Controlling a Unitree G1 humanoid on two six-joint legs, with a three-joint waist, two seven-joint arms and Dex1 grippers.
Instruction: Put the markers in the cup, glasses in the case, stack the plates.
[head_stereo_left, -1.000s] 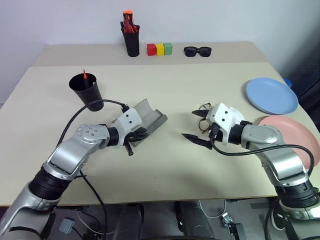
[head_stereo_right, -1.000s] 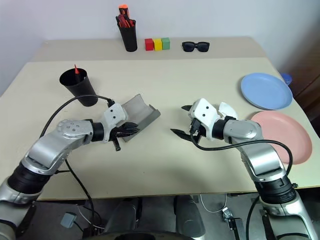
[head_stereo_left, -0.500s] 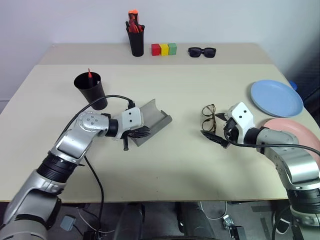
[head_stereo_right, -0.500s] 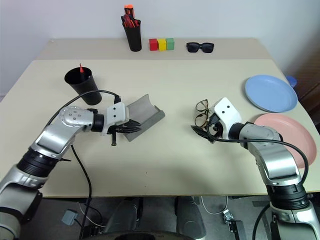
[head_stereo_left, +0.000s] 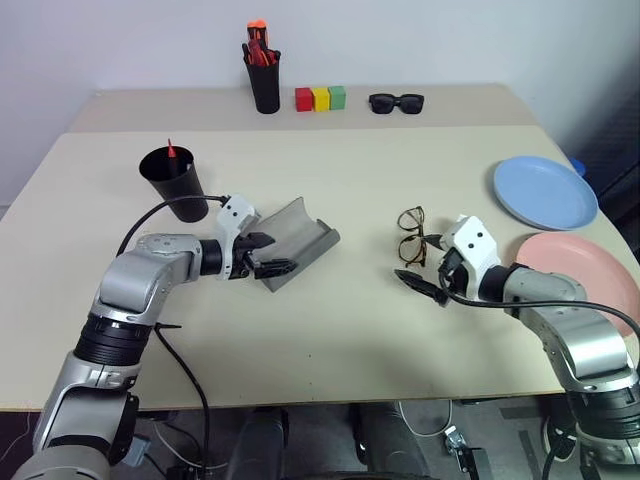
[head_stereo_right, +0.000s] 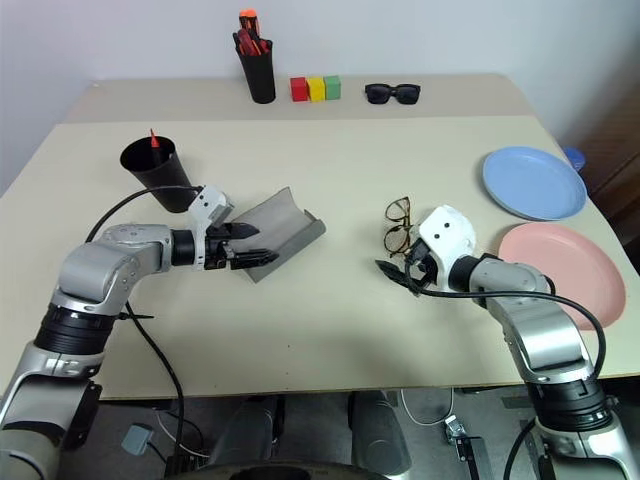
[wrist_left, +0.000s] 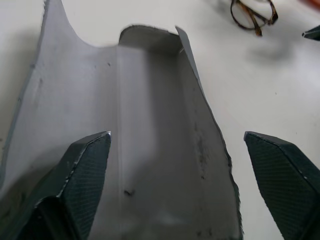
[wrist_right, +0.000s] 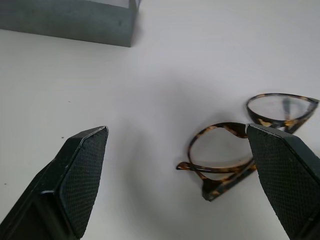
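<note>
The grey case (head_stereo_left: 298, 238) lies open on the table, its hollow side up. My left gripper (head_stereo_left: 267, 254) is open at its near end, one finger on either side of the lid edge; the left wrist view looks along the open case (wrist_left: 150, 125). The thin-rimmed glasses (head_stereo_left: 411, 234) lie folded on the table right of centre. My right gripper (head_stereo_left: 425, 266) is open just beside them, with the glasses (wrist_right: 235, 145) near one fingertip. A red marker tip (head_stereo_left: 170, 149) sticks out of the black cup (head_stereo_left: 176, 184). The blue plate (head_stereo_left: 545, 191) and pink plate (head_stereo_left: 592, 276) lie side by side at the right.
At the back of the table stand a black pen holder (head_stereo_left: 264, 82) with red-orange pens, three coloured blocks (head_stereo_left: 320, 98) and black sunglasses (head_stereo_left: 396, 101). The pink plate reaches the table's right edge.
My left gripper has opened, let go of the case's edge and rolled. My right gripper drew back off the glasses, which now lie uncovered.
</note>
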